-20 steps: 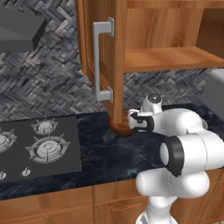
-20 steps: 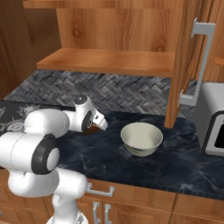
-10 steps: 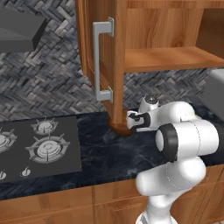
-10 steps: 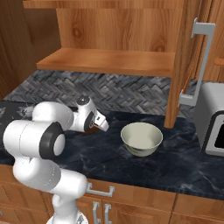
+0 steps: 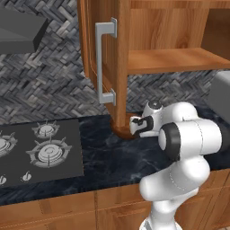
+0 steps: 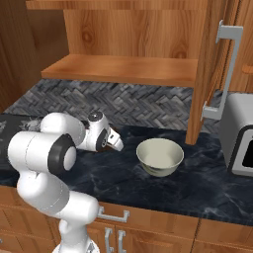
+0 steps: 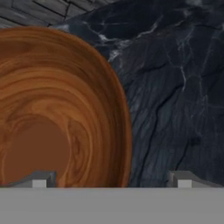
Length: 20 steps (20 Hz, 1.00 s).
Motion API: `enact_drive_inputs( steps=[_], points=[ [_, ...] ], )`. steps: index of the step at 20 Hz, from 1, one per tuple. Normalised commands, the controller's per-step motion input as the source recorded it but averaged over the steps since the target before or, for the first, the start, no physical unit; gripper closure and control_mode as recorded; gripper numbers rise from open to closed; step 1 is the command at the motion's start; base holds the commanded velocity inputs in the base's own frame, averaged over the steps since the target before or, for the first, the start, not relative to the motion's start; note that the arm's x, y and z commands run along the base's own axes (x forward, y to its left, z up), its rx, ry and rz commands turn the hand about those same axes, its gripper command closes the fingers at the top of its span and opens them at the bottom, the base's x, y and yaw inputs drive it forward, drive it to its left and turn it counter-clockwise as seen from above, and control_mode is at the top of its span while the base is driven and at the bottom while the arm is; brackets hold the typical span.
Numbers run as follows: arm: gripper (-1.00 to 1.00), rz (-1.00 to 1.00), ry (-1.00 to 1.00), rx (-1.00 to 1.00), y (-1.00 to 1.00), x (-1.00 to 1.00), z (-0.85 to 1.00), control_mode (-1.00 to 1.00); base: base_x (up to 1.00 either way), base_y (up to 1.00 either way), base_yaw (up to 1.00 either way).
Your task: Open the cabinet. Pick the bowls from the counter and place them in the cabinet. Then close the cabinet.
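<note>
The cabinet (image 5: 179,58) stands open, its left door (image 5: 105,63) swung out over the counter (image 5: 108,157). Below that door sits the dark wooden bowl (image 5: 121,132), partly hidden by the door's edge. My gripper (image 5: 136,125) is low on the counter right beside it. In the hand view the wooden bowl (image 7: 57,113) is very close, and its right rim lies between my open fingertips (image 7: 183,179), with nothing gripped. The cream bowl (image 6: 159,157) stands upright on the counter to the right of my gripper (image 6: 117,144).
A dark gas hob (image 5: 38,152) lies to the left. A grey appliance (image 6: 239,133) stands at the right end of the counter, to the right of the open right door (image 6: 222,69). The cabinet's lower shelf (image 6: 123,69) is bare wood. Lower drawers run along the front.
The arm's elbow has swung up and round while the hand stayed low by the wooden bowl, edging slightly closer. The jaws have stayed open.
</note>
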Motion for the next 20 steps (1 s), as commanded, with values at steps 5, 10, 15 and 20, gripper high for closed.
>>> enact_drive_inputs(
  steps=[5,10,15,20],
  points=[
    [1.0,0.0,0.03,0.0,0.07,0.05,-0.21,-1.0,0.0,0.0,0.0],
    [1.0,0.0,0.05,0.0,0.02,-0.02,-0.03,-1.0,0.0,0.0,0.0],
    [1.0,-0.04,0.0,0.01,0.01,-0.56,0.14,-1.0,0.0,0.0,0.0],
    [1.0,-0.16,0.0,0.12,0.0,-0.41,0.6,-1.0,0.0,0.0,0.0]
  ],
)
